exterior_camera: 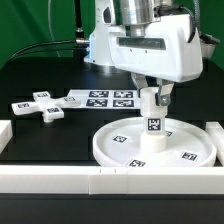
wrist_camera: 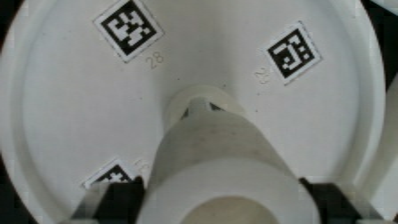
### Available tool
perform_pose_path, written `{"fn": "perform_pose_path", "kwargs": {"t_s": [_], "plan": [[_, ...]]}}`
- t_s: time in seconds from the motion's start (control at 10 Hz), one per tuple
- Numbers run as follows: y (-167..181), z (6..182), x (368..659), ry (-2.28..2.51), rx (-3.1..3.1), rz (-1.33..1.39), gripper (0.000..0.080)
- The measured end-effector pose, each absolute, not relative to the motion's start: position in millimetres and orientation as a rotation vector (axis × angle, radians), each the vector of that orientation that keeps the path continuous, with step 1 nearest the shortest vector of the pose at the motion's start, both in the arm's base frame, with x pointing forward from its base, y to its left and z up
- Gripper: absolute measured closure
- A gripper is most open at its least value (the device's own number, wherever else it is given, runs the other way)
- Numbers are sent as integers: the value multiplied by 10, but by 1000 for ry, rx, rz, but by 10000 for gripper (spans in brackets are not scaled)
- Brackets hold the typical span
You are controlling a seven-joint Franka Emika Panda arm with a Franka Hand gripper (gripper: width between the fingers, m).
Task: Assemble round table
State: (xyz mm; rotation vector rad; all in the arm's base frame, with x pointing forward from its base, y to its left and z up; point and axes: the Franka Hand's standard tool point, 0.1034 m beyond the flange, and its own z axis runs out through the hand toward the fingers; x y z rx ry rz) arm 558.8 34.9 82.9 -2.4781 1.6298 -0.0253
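Note:
The large rimmed round disc [exterior_camera: 152, 143] lies flat on the black table, at the exterior view's right. The short cylinder leg [exterior_camera: 153, 125] stands upright at the disc's centre. My gripper [exterior_camera: 152, 100] comes straight down on the leg and is shut on its upper part. In the wrist view the leg [wrist_camera: 214, 150] runs between the two black fingertips [wrist_camera: 111, 198], with the tagged disc [wrist_camera: 107, 100] beneath. The cross-shaped foot [exterior_camera: 38, 106] lies apart on the table at the exterior view's left.
The marker board [exterior_camera: 100, 98] lies flat behind the disc, next to the foot. A long white border rail [exterior_camera: 100, 180] runs along the front. Short rail ends stand at the left [exterior_camera: 4, 134] and right [exterior_camera: 214, 132].

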Motion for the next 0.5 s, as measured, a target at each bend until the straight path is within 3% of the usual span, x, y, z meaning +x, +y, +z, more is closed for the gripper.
{"fn": "perform_pose_path", "kwargs": {"t_s": [0.5], "plan": [[376,813,5581,2179,-1893,106,392]]}}
